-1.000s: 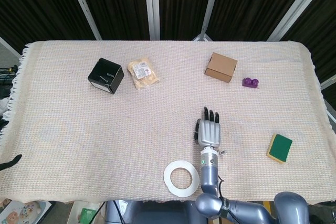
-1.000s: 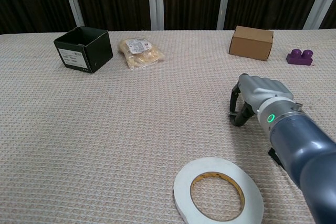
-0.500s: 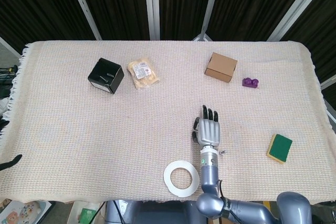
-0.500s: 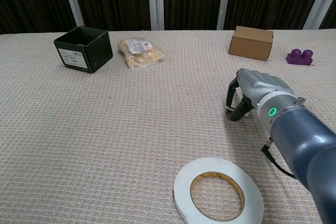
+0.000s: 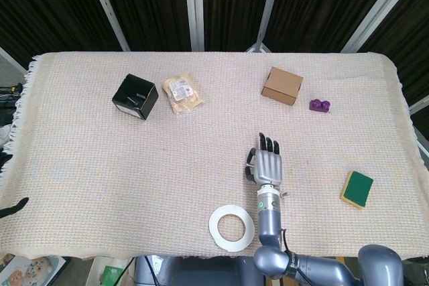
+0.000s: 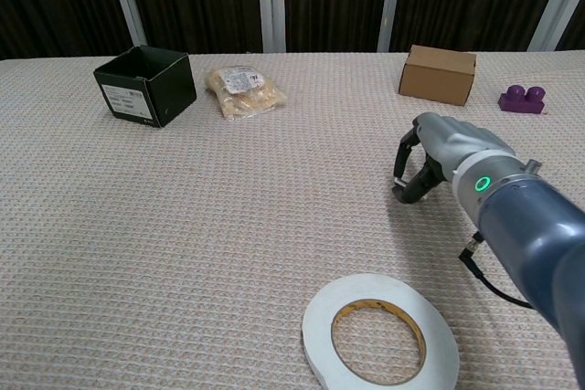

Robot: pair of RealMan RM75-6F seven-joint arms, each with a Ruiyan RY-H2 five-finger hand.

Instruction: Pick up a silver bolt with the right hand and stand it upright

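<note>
I am working the right hand (image 6: pixel 443 148) low over the woven cloth (image 5: pixel 134 165), just beyond the tape roll (image 5: pixel 214 227) and a little to the roll's right. In the head view I am seeing only the back of the hand, palm down. In the chest view the fingers (image 6: pixel 403 157) are arching down, with the dark tips reaching the cloth or hanging just off it. The tips are sitting close together, a narrow pinch shape, and something small and silver is between them.

I am finding what is likely the silver bolt only in the chest view. Part of it is showing between the thumb and fingertips. A green ring light is glowing on the wrist, and a thin black cable is looping off the forearm on the roll's right.

I am noting the other things by the roll:
- The sponge (image 5: pixel 357 188), green side up, is lying well to the roll's right and a bit beyond it.
- The cardboard box (image 5: pixel 281 86) is sitting far beyond the roll, right of its line.
- The purple block (image 5: pixel 319 105) is lying further right, near that box.
- The snack bag (image 5: pixel 183 94) is lying far beyond the roll and to its left.
- The open black box (image 5: pixel 135 96) is sitting further left, just beside the bag.
</note>
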